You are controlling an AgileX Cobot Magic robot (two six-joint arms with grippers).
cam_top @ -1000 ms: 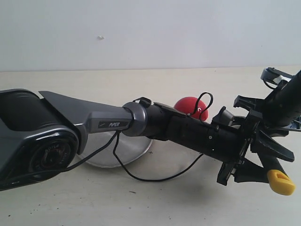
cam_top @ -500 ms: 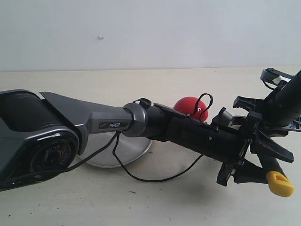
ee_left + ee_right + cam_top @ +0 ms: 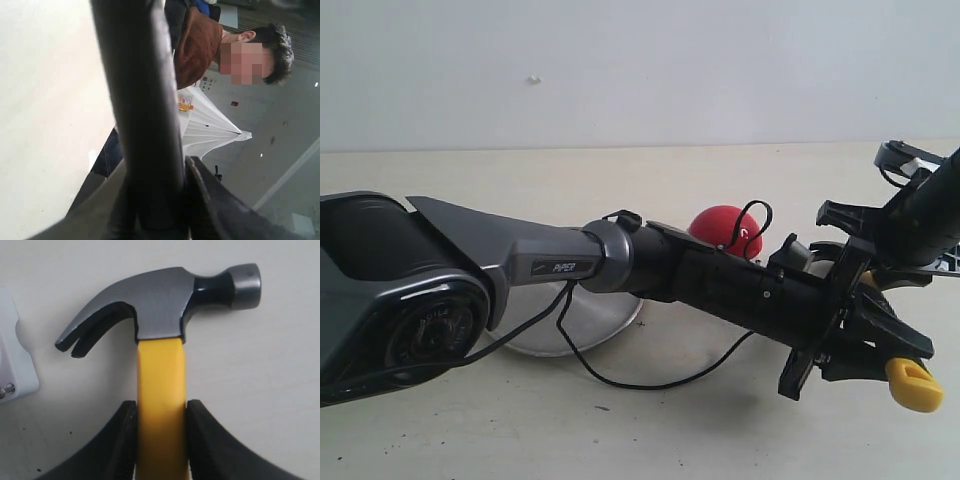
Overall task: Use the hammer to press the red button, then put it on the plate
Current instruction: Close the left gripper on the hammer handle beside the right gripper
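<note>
The left arm [image 3: 550, 262] fills the near left and reaches right across the tabletop [image 3: 440, 430], blocking much of what lies behind it. The plate [image 3: 610, 322] sits under its forearm with only the front curve showing, and a thin black cable [image 3: 620, 378] droops off the arm and loops in front of the plate. Further right, the red button [image 3: 715, 222] peeks over the top of the arm. Its lower half is hidden.

Past the button, the left hand [image 3: 156, 200] is clenched on the black grip of the hammer [image 3: 914, 384]. The yellow looped end pokes out below it at the far right. The right arm [image 3: 925, 215] comes in from the right edge above it, and the right hand [image 3: 161, 412] is clamped on the hammer's yellow neck just below the steel head. The button's pale base lies near the claw but apart from it.

In the left wrist view, a person in a brown top [image 3: 200, 45] stands beyond the hammer's grip.
</note>
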